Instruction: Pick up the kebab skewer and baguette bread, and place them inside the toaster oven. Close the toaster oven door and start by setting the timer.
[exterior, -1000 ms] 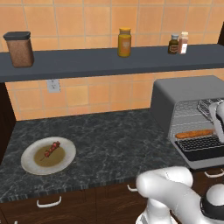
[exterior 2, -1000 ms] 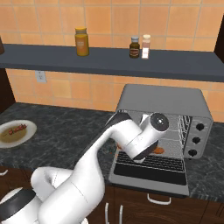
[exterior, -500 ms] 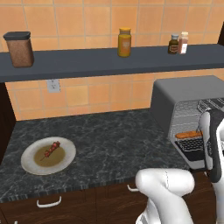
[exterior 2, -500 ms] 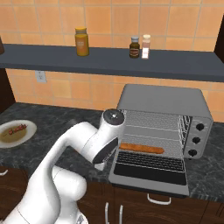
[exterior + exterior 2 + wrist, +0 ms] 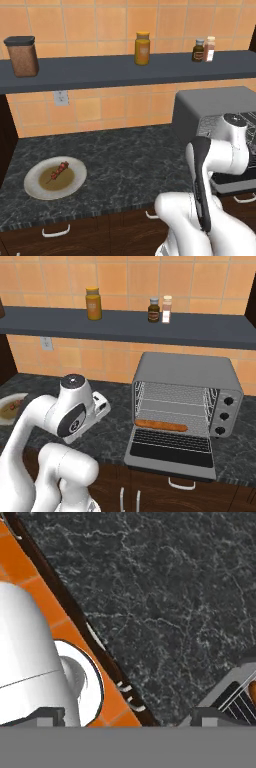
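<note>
We see the toaster oven standing on the right part of the dark stone counter, its door folded down flat toward the near edge so the wire rack inside is open to view. The baguette bread lies lengthwise across the lower rack — inside the oven, just behind the open door. Far to the left on the counter sits a pale round plate, and the kebab skewer rests on it, slightly tilted, well apart from the oven. The white arm is folded in front of the counter between plate and oven; from the right base view we see the hand near the counter's near edge, left of the oven door. We cannot make out the pincer's fingers there, yet it stands spread about as wide as it goes, and we see nothing held in it. In the hand view we look down on bare counter, with a corner of the open door at the lower right. Above, a dark shelf carries a brown canister, a yellow jar and two small spice bottles.
</note>
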Robot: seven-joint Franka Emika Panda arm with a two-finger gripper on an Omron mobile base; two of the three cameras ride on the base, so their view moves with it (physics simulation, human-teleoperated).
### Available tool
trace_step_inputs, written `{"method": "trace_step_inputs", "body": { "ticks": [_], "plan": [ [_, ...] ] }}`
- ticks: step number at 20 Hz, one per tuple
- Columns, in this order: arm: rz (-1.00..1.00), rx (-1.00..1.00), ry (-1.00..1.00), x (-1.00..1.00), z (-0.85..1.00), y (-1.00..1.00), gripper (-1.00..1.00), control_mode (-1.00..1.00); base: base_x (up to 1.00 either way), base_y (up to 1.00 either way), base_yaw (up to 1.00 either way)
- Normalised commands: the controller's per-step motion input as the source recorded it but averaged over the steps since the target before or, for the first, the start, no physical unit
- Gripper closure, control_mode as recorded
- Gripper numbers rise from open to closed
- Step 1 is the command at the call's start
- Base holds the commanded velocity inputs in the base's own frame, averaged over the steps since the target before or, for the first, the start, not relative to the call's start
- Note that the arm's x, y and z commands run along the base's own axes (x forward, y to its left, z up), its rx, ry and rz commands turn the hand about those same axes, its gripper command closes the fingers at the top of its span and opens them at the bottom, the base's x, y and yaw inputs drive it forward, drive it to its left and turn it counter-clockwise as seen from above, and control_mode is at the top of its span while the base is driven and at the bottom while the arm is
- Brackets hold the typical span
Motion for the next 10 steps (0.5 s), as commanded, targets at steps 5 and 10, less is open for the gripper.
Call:
{"method": "trace_step_inputs", "body": {
  "ticks": [5, 10],
  "plan": [
    [-0.51, 0.03, 0.0, 0.01, 0.01, 1.0, -1.0, -1.0, 0.0, 0.0, 0.0],
    [-0.69, 0.03, 0.0, 0.0, -0.16, 0.75, -1.0, -1.0, 0.0, 0.0, 0.0]
  ]
}}
